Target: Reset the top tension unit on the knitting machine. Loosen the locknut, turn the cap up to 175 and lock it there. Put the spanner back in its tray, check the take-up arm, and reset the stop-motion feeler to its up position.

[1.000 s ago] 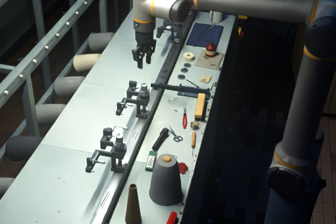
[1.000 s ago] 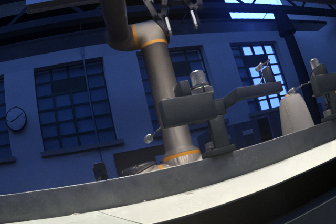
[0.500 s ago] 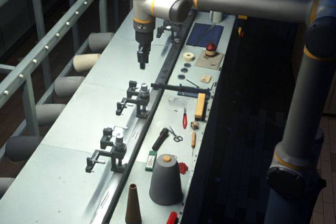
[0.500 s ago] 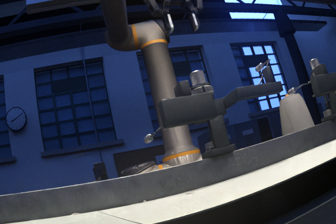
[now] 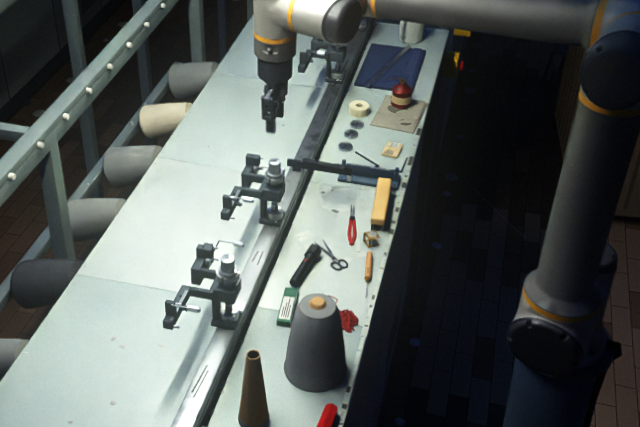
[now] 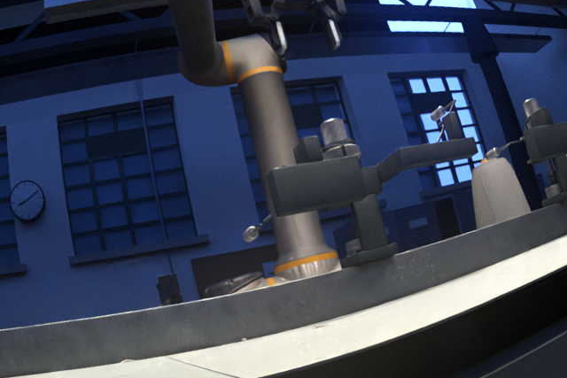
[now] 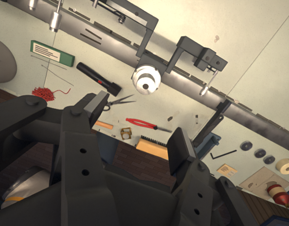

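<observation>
Along the machine's rail stand tension units; the middle one (image 5: 261, 190) sits under my arm. Its knurled silver cap (image 5: 274, 168) (image 6: 333, 131) (image 7: 146, 79) points up. The dark spanner (image 5: 341, 168) lies across the rail with its head near that unit and its handle over the blue tray (image 5: 369, 178) on the side shelf. A thin feeler with a silver tip (image 7: 208, 83) hangs from the unit's bracket. My gripper (image 5: 271, 122) (image 6: 305, 37) (image 7: 137, 126) hovers well above the unit, open and empty, pointing down.
A large grey yarn cone (image 5: 315, 342) stands on the near shelf. A torch (image 5: 305, 263), scissors (image 5: 333, 257), red snips (image 5: 352, 226), a brush (image 5: 381, 201) and a tape roll (image 5: 359, 108) lie along the shelf. A railing (image 5: 77, 76) runs on the left.
</observation>
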### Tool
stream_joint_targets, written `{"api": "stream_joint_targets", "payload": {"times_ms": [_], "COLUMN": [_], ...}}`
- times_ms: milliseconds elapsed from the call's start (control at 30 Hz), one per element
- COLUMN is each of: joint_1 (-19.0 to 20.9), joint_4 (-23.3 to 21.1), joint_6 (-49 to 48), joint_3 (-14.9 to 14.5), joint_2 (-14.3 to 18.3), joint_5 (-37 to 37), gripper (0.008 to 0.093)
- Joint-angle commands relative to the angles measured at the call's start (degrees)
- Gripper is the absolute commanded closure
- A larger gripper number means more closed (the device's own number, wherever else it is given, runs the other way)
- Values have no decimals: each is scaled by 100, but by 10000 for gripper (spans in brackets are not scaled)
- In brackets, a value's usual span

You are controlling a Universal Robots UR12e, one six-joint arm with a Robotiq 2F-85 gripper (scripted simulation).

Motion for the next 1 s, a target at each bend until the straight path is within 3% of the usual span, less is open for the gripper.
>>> {"api": "stream_joint_targets", "payload": {"times_ms": [0, 633, 967], "joint_1": [0, 0, 0], "joint_4": [-2, -22, -354], "joint_6": [-1, -5, -5], "joint_3": [-6, 14, 315], "joint_2": [-2, 0, 37], "joint_5": [0, 0, 0], "gripper": [294, 294, 294]}}
